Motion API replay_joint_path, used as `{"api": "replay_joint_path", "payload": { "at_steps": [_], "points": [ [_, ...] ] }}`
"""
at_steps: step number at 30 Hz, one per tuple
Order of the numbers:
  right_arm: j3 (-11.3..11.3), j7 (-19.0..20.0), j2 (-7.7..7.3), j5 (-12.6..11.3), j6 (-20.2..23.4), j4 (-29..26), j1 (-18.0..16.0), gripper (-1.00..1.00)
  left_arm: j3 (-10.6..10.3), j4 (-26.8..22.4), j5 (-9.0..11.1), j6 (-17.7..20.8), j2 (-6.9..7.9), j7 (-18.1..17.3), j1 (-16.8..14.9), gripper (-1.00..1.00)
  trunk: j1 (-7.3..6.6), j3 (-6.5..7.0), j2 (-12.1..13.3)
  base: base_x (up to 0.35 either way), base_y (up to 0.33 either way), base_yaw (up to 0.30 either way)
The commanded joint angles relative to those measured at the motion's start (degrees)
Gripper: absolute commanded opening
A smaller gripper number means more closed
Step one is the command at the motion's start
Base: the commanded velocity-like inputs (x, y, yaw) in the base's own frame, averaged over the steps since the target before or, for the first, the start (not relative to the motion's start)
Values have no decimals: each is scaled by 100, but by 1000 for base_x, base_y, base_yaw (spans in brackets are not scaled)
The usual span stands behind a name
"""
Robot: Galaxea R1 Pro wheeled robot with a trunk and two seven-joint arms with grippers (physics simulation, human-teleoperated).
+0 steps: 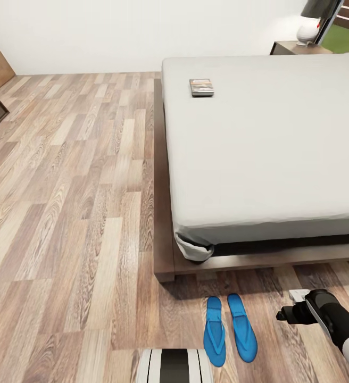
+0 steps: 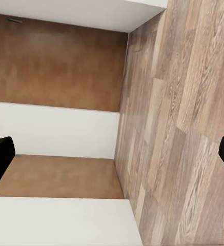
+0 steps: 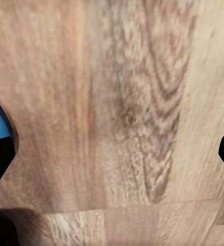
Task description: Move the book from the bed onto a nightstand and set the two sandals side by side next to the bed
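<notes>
Two sandals (image 1: 230,330) lie side by side on the wood floor (image 1: 68,213), just off the foot corner of the bed (image 1: 265,149) — parallel, heels toward the frame, a narrow gap between them. That half of the task looks done, judging by how they sit now.

One book (image 1: 201,87) rests flat on the mattress near its left edge, toward the head end, well apart from the robot. So the step in hand is most likely the book.

One nightstand (image 1: 297,49) shows at the far corner beyond the bed, with a white lamp (image 1: 307,33) on it.

The right gripper (image 1: 297,304) hangs low over the floor just beside the right-hand sandal; in the right wrist view its fingertips (image 3: 0,159) stand wide apart with only floorboards between them and a sliver of blue at the edge — open, holding nothing. The left gripper (image 2: 112,154) is likewise spread and empty, aimed across the floor toward a wall with brown panels.

The next move calls for lifting the arm clear of the sandals without nudging them, then driving along the bed's left side until the book is within reach.
</notes>
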Motion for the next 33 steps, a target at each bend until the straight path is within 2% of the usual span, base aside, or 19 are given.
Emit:
{"api": "replay_joint_path", "payload": {
  "at_steps": [1,25,27,33],
  "points": [
    [13,43,-4,58,15,-8,-1,100,48,14,-35,-44,2,12,-8,100,-1,-4,-2,0,0,0],
    [13,43,-4,58,15,-8,-1,100,48,14,-35,-44,2,12,-8,100,-1,-4,-2,0,0,0],
    [15,47,0,52,8,-12,-29,100,48,-18,-34,-45,-28,13,-2,100,-6,41,1,0,0,0],
    [-21,-14,190,79,18,-99,166,100,48,-142,-32,-34,-222,2,112,100,-22,174,9,0,0,0]
  ]
}}
